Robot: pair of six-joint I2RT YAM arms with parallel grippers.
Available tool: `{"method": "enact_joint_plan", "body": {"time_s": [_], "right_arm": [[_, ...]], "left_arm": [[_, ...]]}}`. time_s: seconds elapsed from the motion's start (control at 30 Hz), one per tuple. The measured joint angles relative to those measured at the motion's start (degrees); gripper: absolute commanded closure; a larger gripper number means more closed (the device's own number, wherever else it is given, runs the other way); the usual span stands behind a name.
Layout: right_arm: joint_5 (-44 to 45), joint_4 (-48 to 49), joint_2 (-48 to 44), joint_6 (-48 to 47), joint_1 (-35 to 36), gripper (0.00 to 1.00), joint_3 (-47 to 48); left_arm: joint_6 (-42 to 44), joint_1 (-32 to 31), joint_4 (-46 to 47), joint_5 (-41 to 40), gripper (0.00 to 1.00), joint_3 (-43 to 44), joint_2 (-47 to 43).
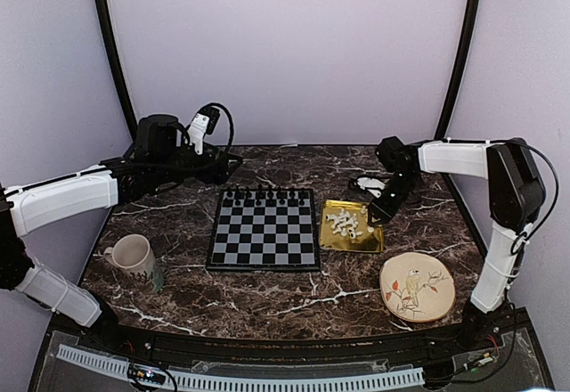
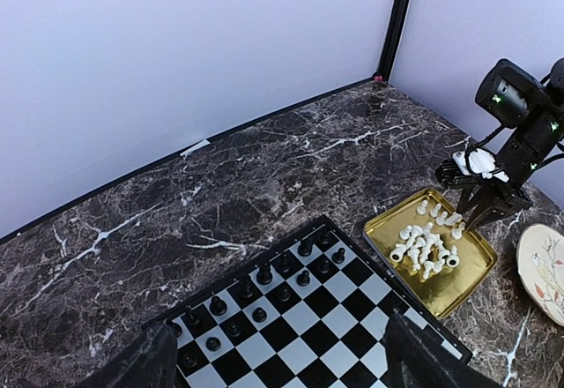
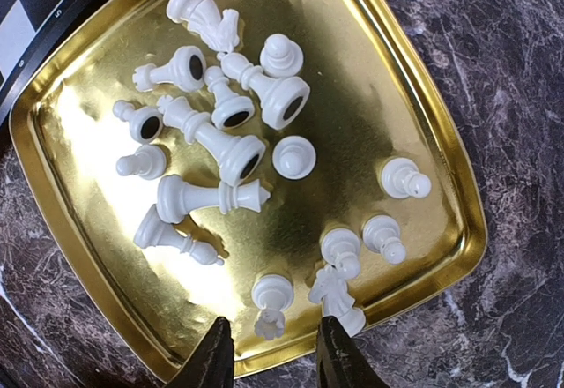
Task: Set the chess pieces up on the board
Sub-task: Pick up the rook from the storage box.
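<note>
- Sixteen or so white chess pieces (image 3: 211, 137), all in the gold tray (image 3: 414, 123). Most lie tipped in a heap toward one side, with a few pawns standing apart.
- Board (image 1: 264, 232): just beside the tray, to its left in the overhead view. Black pieces (image 1: 263, 195) fill its two far rows, and the near rows are bare.
- Right claw (image 3: 273, 357): fingers apart and holding nothing, poised over the tray's rim with a rook (image 3: 271, 295) just ahead of the gap.
- Left claw (image 2: 278, 366): fingers wide apart and empty, held over the board's far left.
- Handling, by judgement: light, hard, smooth plastic with hollow bases. Tipped pieces would likely roll or skid on the shiny tray.
- Hold, by judgement: pinch across the narrow stem below the head. Lone pawns should come first, as the heap offers little finger room.
</note>
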Motion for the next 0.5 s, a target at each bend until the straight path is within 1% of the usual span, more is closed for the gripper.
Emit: {"method": "enact_joint_plan", "body": {"time_s": [0.1,0.37,0.5], "right_arm": [[0.13,-0.2,0.72,0.24,0.04,0.69,0.04],[0.13,-0.42,2.03,0.68,0.55,0.8,0.72],[0.15,-0.59,2.64,0.87,0.81,0.81,1.18]], "left_arm": [[0.0,0.0,-0.02,0.11,0.17,0.02,0.0],[-0.02,0.0,-0.02,0.37,0.17,0.02,0.02],[-0.02,0.0,-0.02,0.46,0.17,0.02,0.02]]}}
